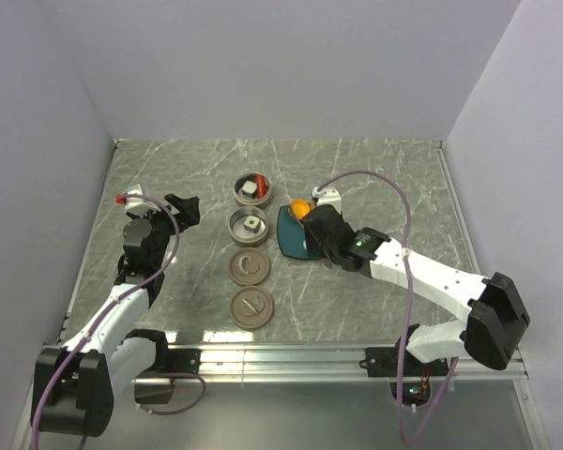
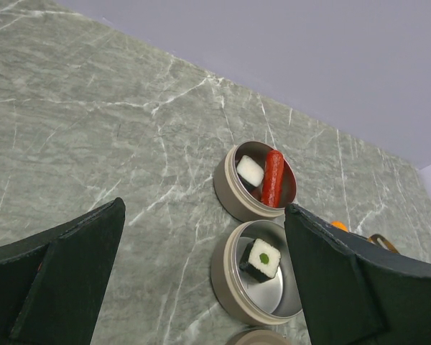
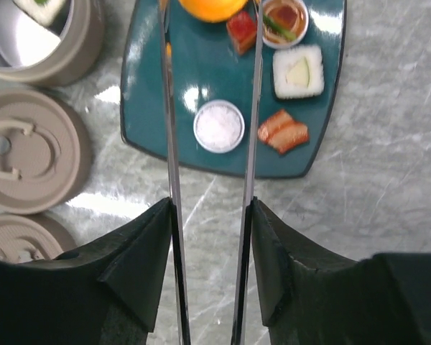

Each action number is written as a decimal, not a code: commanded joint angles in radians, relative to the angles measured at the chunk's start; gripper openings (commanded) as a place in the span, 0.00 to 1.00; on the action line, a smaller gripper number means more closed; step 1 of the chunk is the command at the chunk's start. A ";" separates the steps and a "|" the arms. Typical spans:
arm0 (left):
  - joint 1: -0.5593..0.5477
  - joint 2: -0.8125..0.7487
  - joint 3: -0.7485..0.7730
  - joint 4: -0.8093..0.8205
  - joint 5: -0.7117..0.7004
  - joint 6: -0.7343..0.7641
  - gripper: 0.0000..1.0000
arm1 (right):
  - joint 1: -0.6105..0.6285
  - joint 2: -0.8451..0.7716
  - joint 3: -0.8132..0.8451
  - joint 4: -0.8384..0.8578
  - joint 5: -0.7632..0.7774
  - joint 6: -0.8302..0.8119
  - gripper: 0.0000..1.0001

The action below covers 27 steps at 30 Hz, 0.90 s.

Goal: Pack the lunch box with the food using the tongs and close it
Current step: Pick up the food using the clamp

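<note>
My right gripper (image 3: 212,215) is shut on the tongs (image 3: 169,144); its fingers press both silvery arms from outside. The arms run out over the teal plate (image 3: 147,108), their tips either side of the orange ball (image 3: 212,7) at the frame's top edge. A white cube (image 3: 298,72), red-orange pieces (image 3: 283,131), a small red cube (image 3: 241,30) and a white round piece (image 3: 218,126) lie on the plate. The lunch box is two round tins: the far one (image 2: 255,183) holds a sausage (image 2: 273,177) and a white cube (image 2: 249,170), the near one (image 2: 223,277) a dark-wrapped white cube (image 2: 261,259). My left gripper (image 2: 205,215) hangs open left of the tins.
Two round beige lids (image 1: 249,268) (image 1: 252,307) lie on the marble table in line with the tins, nearer the arms. The teal plate (image 1: 291,239) sits just right of the near tin (image 1: 250,226). Grey walls enclose the table on three sides.
</note>
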 commanded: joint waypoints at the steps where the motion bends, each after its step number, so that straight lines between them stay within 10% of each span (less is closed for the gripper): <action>1: 0.003 -0.015 0.021 0.037 0.014 0.003 0.99 | 0.015 -0.053 -0.044 -0.016 0.046 0.052 0.53; 27: 0.003 -0.014 0.022 0.039 0.014 0.001 0.99 | 0.052 -0.130 -0.015 -0.051 0.063 0.042 0.18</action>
